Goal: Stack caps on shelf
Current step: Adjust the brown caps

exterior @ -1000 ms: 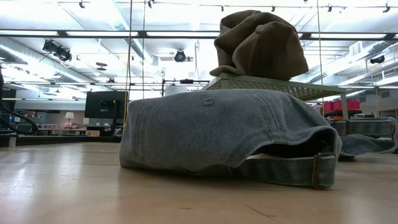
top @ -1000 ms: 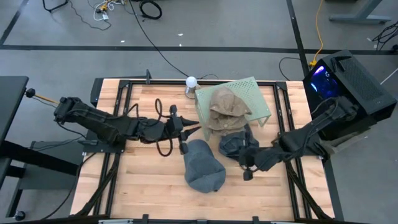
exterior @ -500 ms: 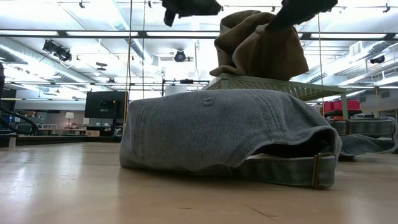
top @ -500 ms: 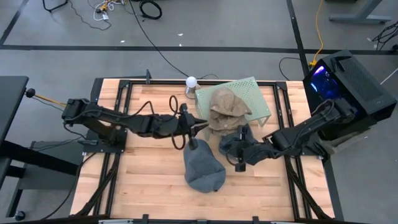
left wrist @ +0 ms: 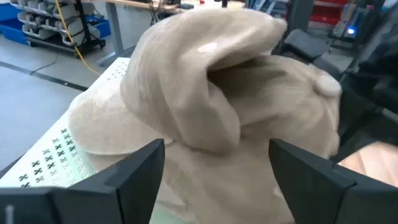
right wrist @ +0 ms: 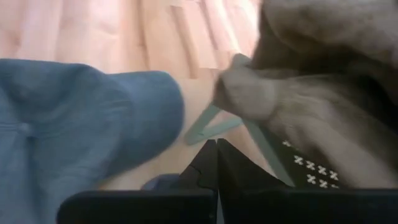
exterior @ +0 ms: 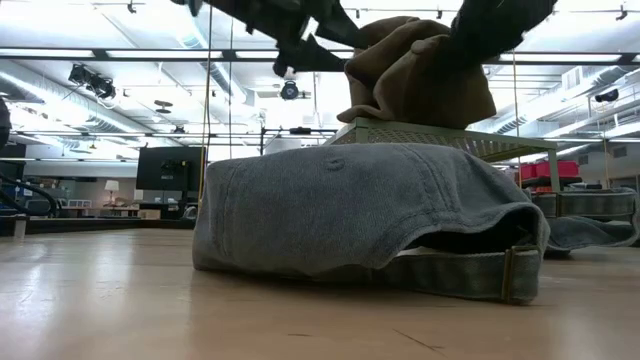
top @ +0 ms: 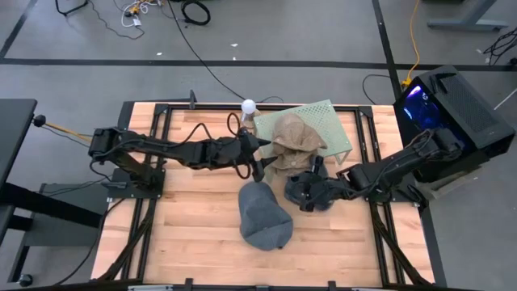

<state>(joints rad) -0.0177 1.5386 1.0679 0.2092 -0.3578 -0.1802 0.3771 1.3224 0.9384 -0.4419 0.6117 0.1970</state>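
1. A blue cap (top: 265,216) lies nearest on the table (top: 186,234).
2. The right gripper (top: 311,179), fingers together, rests over another blue cap (top: 305,192).
3. The left gripper (top: 260,158), fingers spread and empty, faces the tan caps (top: 292,139) on the shelf (top: 335,123).

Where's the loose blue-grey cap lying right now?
High view: the blue-grey cap lies on the table, centre-front, just in front of the green shelf holding the tan caps.

This is a big robot lab or workshop. The wooden table (top: 194,234) stands on a grey floor with loose cables (top: 194,11) lying about. A black box with blue light (top: 452,101) sits beside it. Behind are long ceiling lights (exterior: 120,58), a screen (exterior: 168,167) and blue bins (left wrist: 43,22).
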